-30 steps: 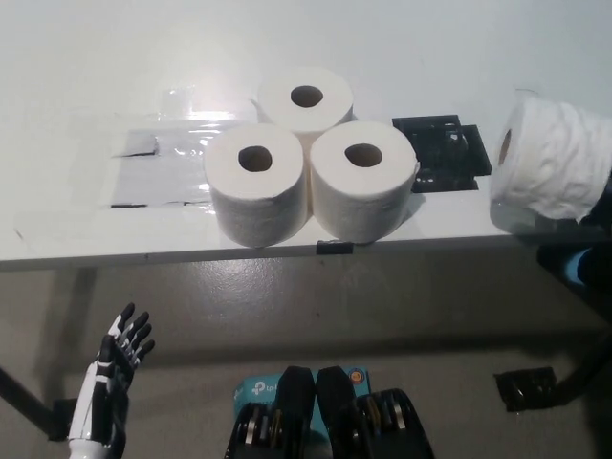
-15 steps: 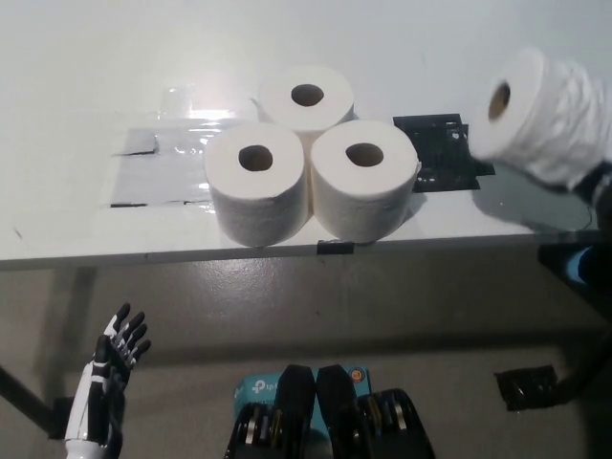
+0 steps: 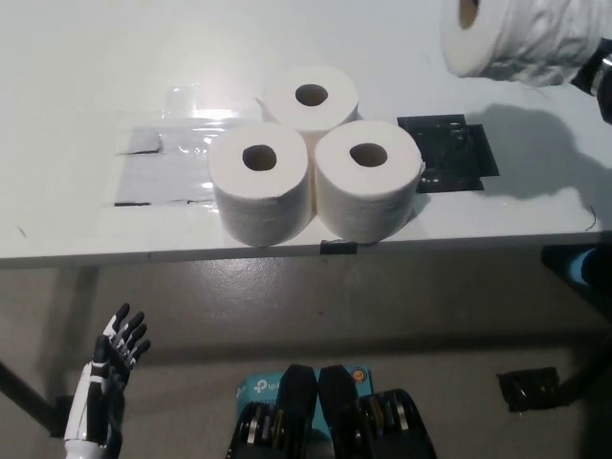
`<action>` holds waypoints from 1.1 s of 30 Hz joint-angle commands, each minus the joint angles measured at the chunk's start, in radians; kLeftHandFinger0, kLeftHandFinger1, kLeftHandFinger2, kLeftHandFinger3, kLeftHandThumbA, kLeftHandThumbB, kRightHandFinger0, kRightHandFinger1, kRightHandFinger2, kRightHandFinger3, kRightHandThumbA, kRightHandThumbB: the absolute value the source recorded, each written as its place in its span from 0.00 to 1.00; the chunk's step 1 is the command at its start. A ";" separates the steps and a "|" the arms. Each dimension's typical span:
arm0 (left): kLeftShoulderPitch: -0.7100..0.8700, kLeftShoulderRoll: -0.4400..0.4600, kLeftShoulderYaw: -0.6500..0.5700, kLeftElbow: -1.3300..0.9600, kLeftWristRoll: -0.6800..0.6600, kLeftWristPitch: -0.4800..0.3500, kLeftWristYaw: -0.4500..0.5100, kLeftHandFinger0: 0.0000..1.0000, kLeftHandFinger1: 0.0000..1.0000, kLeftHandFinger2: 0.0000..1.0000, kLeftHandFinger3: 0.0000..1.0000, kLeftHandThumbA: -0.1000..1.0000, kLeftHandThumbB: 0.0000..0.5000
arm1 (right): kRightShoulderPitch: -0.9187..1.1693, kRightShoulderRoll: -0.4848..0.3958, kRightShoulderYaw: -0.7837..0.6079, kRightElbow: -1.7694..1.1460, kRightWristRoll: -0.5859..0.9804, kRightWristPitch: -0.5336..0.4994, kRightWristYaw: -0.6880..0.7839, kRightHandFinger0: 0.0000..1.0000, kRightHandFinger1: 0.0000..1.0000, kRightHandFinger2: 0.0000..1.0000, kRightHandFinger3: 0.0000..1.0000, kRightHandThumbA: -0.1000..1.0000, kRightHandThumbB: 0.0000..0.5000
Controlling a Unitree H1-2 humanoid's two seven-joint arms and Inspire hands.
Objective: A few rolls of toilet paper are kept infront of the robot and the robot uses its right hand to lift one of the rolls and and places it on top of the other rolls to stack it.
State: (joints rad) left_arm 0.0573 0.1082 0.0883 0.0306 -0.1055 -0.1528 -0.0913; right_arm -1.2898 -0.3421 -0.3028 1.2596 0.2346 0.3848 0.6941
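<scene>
Four toilet paper rolls, one desk, two hands.

Three rolls stand upright in a cluster: back roll [image 3: 311, 96], front-left roll [image 3: 259, 180], front-right roll [image 3: 368, 179]. A fourth roll [image 3: 516, 36] is up at top right. One white desk [image 3: 86, 67], one black patch [image 3: 448, 153], one white left hand [image 3: 110, 368], one black right hand [image 3: 598, 69].

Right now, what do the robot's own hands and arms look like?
The left hand is slim and human-shaped: a white shell on the back and wrist, with black fingers and white patches between the dark segments. Of the right hand only a black sliver shows at the picture's right edge, beside the roll, so its shape and details cannot be made out. No cables or markings are visible on either.
</scene>
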 commanded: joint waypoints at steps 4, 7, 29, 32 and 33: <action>0.011 0.016 -0.001 -0.029 -0.017 -0.031 -0.019 1.00 1.00 1.00 1.00 1.00 0.20 | -0.118 0.030 0.157 -0.021 -0.092 -0.034 -0.074 0.00 0.00 0.00 0.00 0.90 0.00; 0.009 0.015 -0.002 -0.027 -0.008 -0.040 -0.014 1.00 1.00 1.00 1.00 1.00 0.19 | -0.145 0.047 0.189 0.016 -0.092 -0.021 -0.070 0.00 0.00 0.00 0.00 0.84 0.05; 0.008 0.021 -0.018 -0.031 -0.005 -0.038 -0.019 1.00 1.00 1.00 1.00 1.00 0.21 | -0.232 0.118 0.290 0.079 -0.173 -0.064 -0.215 0.00 0.00 0.03 0.31 0.79 0.01; 0.009 0.021 -0.017 -0.036 -0.005 -0.029 -0.015 1.00 1.00 1.00 1.00 1.00 0.22 | -0.249 0.122 0.309 0.085 -0.188 -0.069 -0.239 0.00 0.00 0.28 0.53 0.75 0.01; 0.009 0.021 -0.018 -0.037 -0.006 -0.028 -0.015 1.00 1.00 1.00 1.00 1.00 0.22 | -0.251 0.121 0.314 0.086 -0.192 -0.069 -0.242 0.00 0.00 0.32 0.54 0.76 0.03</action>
State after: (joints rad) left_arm 0.0632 0.1143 0.0721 0.0297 -0.1084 -0.1527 -0.0919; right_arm -1.4301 -0.2147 -0.0077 1.3576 0.0730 0.3678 0.4932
